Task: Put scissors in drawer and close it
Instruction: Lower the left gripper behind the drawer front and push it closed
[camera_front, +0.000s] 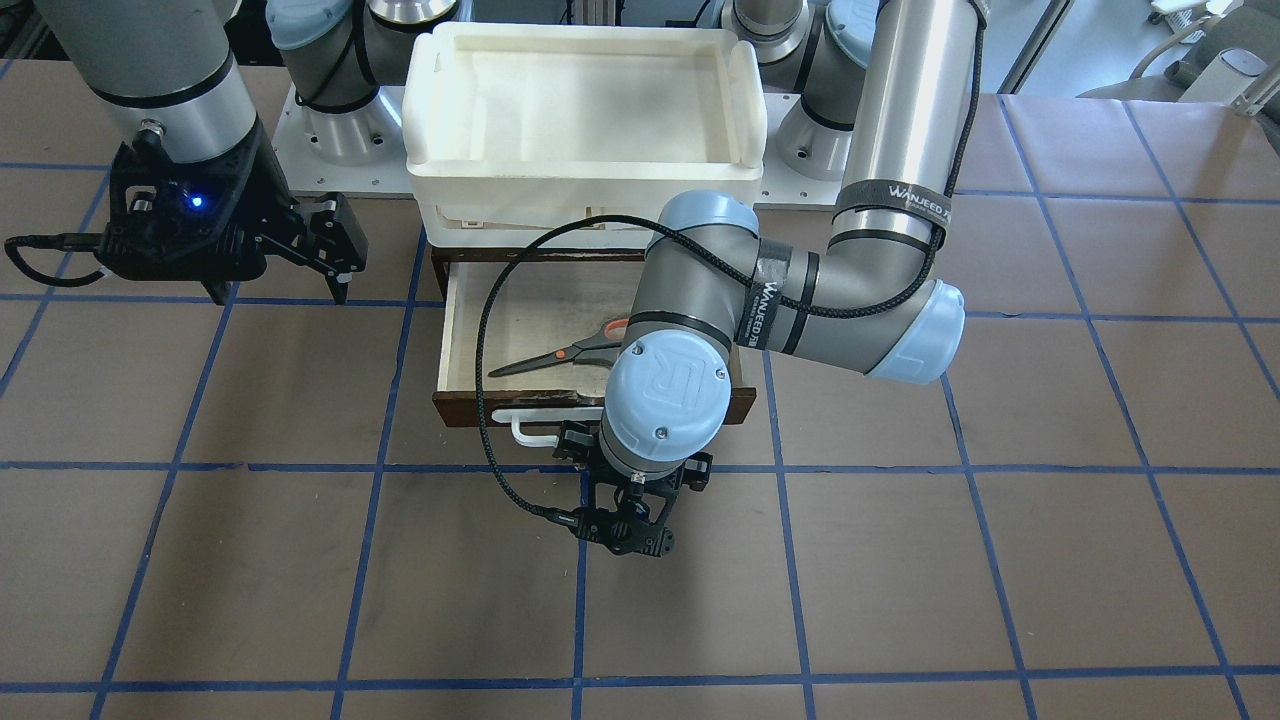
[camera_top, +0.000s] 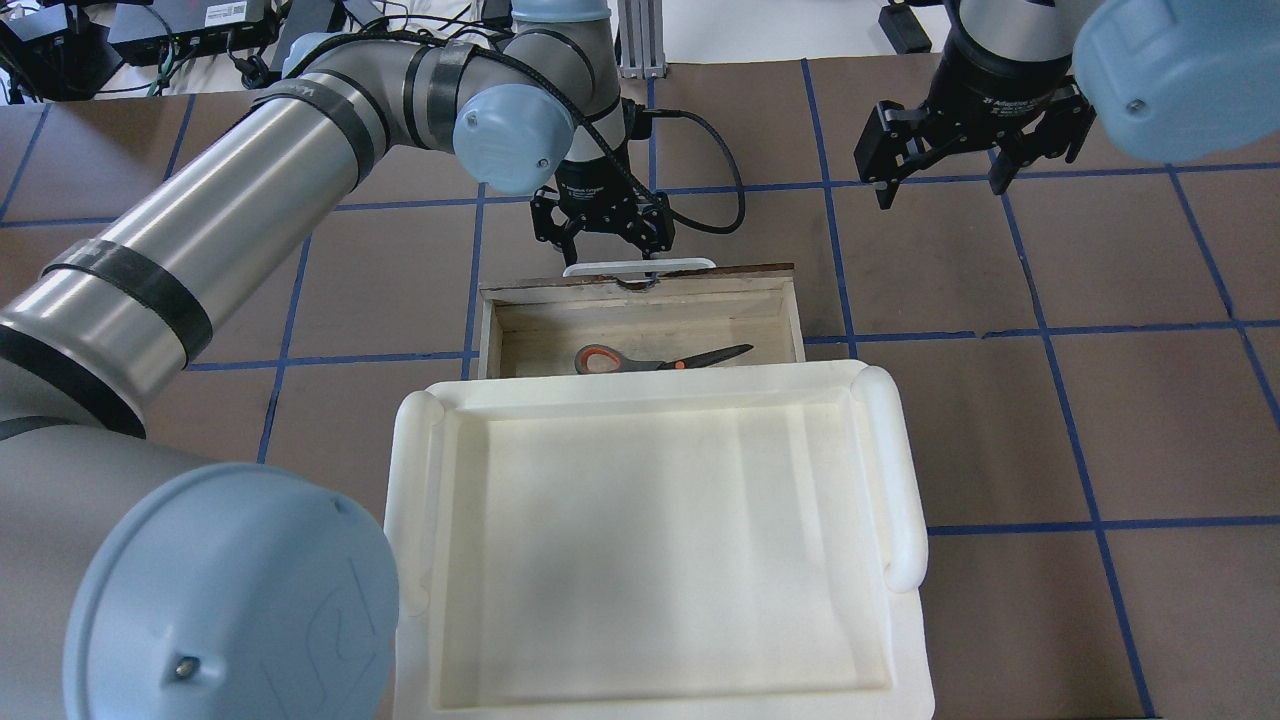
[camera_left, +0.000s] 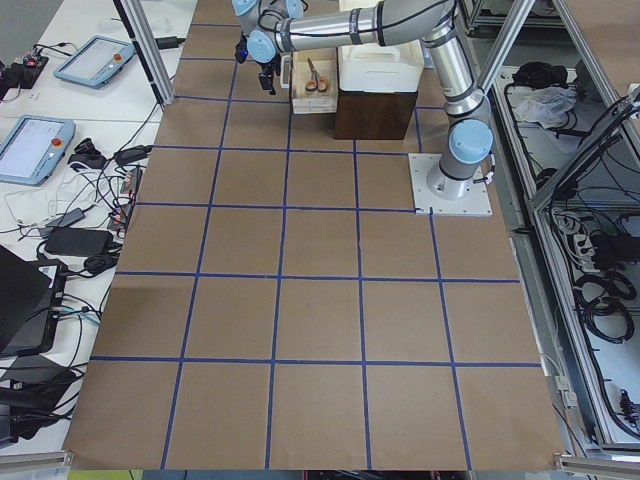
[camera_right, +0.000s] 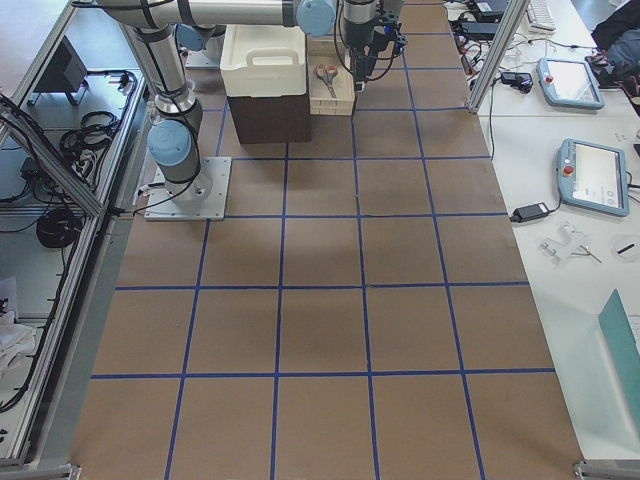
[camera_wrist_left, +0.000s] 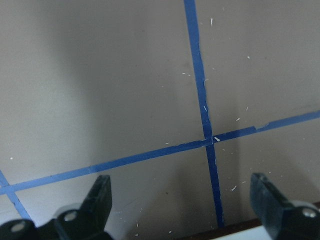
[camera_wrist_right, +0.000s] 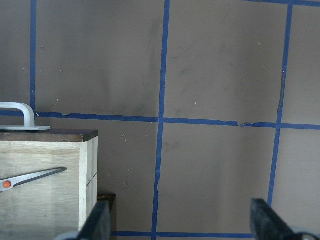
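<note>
The scissors (camera_top: 655, 358) with orange-lined grey loops lie flat inside the open drawer (camera_top: 640, 315); they also show in the front view (camera_front: 565, 352) and right wrist view (camera_wrist_right: 30, 177). The drawer's pale interior (camera_front: 525, 315) is pulled out from under the white tray. Its white bar handle (camera_top: 640, 265) faces away from the robot. My left gripper (camera_top: 603, 232) hangs open just beyond the handle, fingers (camera_wrist_left: 100, 200) spread over the table in the left wrist view. My right gripper (camera_top: 945, 165) is open and empty, off to the drawer's right side, but to its left in the front view (camera_front: 335, 265).
A large white foam tray (camera_top: 900, 470) sits on top of the dark cabinet above the drawer. The table is brown with blue tape grid lines (camera_front: 580, 600). A black cable (camera_front: 490, 330) from the left wrist loops over the drawer.
</note>
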